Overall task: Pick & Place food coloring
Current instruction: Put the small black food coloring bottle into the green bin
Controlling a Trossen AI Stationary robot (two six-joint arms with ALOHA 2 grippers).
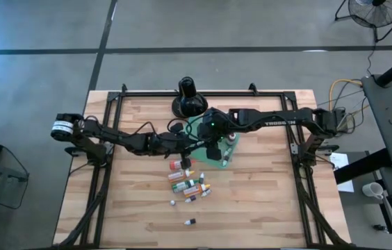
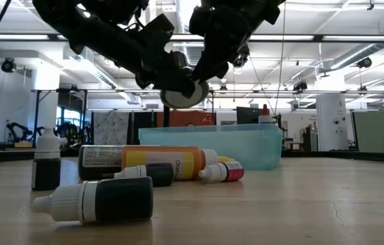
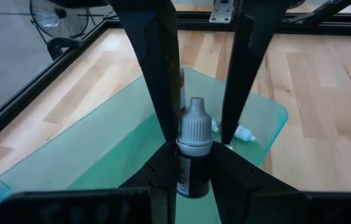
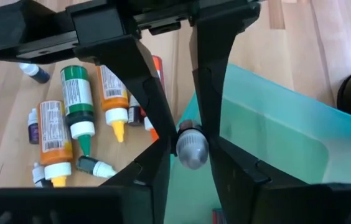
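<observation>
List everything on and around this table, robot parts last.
Table: one, light wood, black frame around it.
Tray: one, translucent teal, mid-table.
Loose bottles: about ten, orange, green, red, purple and dark, lying in a cluster beside the tray.
Stray bottle: one, dark, alone toward the near edge.
Bottle in tray: at least one, white-capped, lying down.
Stand: one, black, round-based, at the far edge.
Fan: one, dark, on the floor beyond the table.
Left gripper: over the tray, clamping a dark bottle.
Right gripper: at the tray's edge, closed on a grey-capped bottle.
</observation>
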